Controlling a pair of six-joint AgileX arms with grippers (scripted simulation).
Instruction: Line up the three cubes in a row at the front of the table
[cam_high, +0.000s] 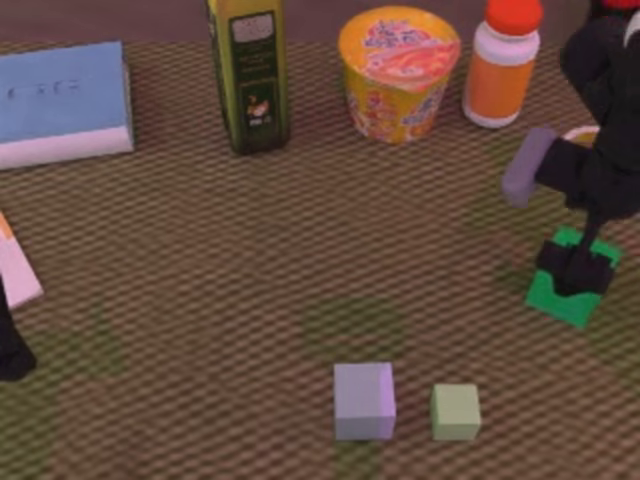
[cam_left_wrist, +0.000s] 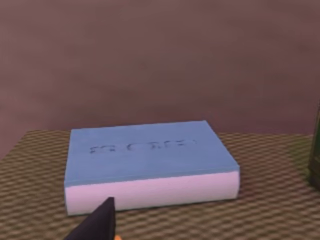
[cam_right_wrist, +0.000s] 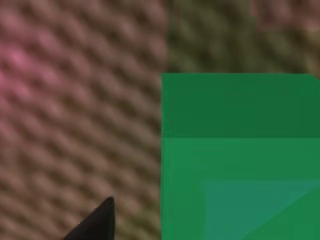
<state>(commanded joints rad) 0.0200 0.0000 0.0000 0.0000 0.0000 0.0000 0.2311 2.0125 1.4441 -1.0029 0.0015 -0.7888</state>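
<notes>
The lavender-purple cube (cam_high: 364, 400) and the smaller mint-green cube (cam_high: 455, 411) sit side by side near the table's (cam_high: 200, 250) front edge, a small gap between them. The emerald-green cube (cam_high: 560, 300) lies farther back at the right. My right gripper (cam_high: 575, 268) hangs directly over it, open. In the right wrist view the emerald cube (cam_right_wrist: 240, 160) fills much of the right half, and one dark fingertip (cam_right_wrist: 100, 222) stands beside it with bare cloth between. My left gripper (cam_high: 12, 355) is parked at the table's left edge, open and holding nothing.
Along the back stand a flat blue-topped box (cam_high: 62, 95) (cam_left_wrist: 145, 155), a dark green oil bottle (cam_high: 248, 70), a yellow noodle cup (cam_high: 398, 70) and an orange bottle with a red cap (cam_high: 503, 65). Bare cloth lies to the right of the mint cube.
</notes>
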